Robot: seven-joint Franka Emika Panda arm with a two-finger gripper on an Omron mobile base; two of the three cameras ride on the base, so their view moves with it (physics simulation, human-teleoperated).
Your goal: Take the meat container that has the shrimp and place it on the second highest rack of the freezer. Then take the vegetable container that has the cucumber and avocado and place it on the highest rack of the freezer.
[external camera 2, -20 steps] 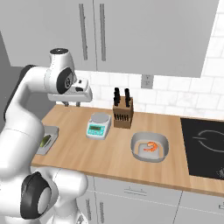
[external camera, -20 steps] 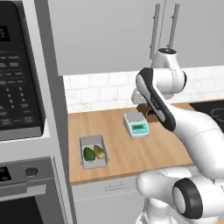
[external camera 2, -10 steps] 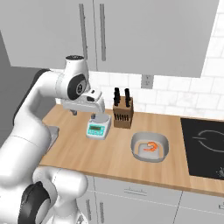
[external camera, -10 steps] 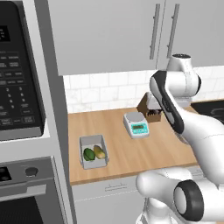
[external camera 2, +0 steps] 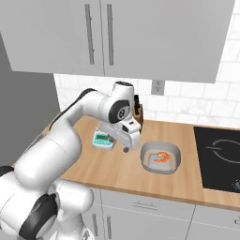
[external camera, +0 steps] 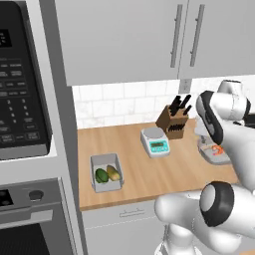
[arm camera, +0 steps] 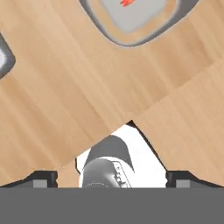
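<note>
Gripper (external camera 2: 127, 149): jaws spread wide, empty, poised over the wooden counter (external camera 2: 117, 171) just left of the meat container (external camera 2: 161, 158).
Meat container: on the counter beside the cooktop (external camera 2: 220, 158), holding 1 shrimp (external camera 2: 161, 157).
Vegetable container (external camera: 105, 172): counter's left end, well apart.

Small shallow pale-grey tray (external camera 2: 160, 158) w/ orange-pink shrimp (external camera 2: 161, 157) in it sits on wooden counter (external camera 2: 117, 171), left of black cooktop (external camera 2: 220, 158). Green-faced scale (external camera 2: 104, 139) lies left of tray; wooden knife block (external camera: 173, 122) behind, by wall. Deeper grey tub w/ green pieces (external camera: 106, 173) well left, near counter's front edge.
</note>
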